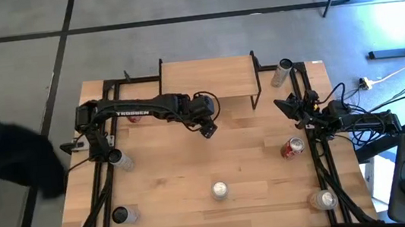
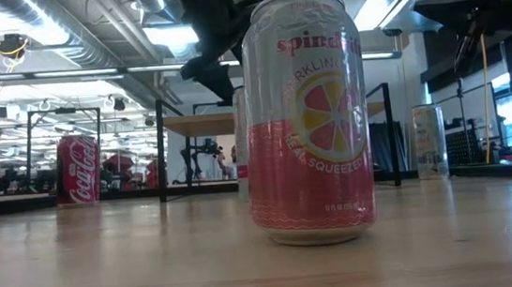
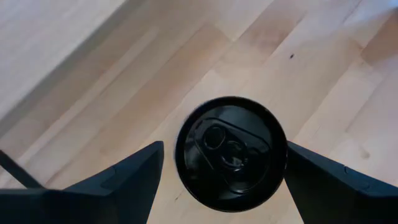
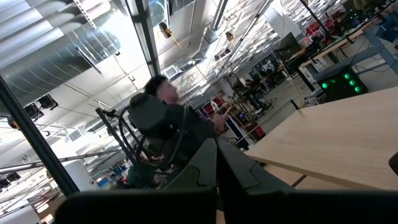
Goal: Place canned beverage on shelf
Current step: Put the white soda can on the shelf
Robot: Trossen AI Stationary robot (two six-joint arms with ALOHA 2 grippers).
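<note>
Shelf, low light-wood plank riser on black legs (image 1: 206,79), bare. Left gripper (image 3: 221,180) spread wide astride black-topped can (image 3: 231,151), upright on tabletop near shelf front; not grasped. Lift, placement remain. Right gripper (image 4: 217,168) pinched closed, parked at right edge.

The worktop (image 1: 193,168) is a light wooden board on a black frame. The shelf (image 1: 208,80), a low wooden riser on thin black legs, stands at the middle of the far edge with its top bare. A pink can (image 1: 220,191) stands upright near the middle of the near edge. A red can (image 1: 292,147) stands near the right edge. Silver cans stand at the far right corner (image 1: 284,70), the near right corner (image 1: 322,200) and by the left edge (image 1: 120,160); a dark can (image 1: 120,215) stands near the near left corner.
</note>
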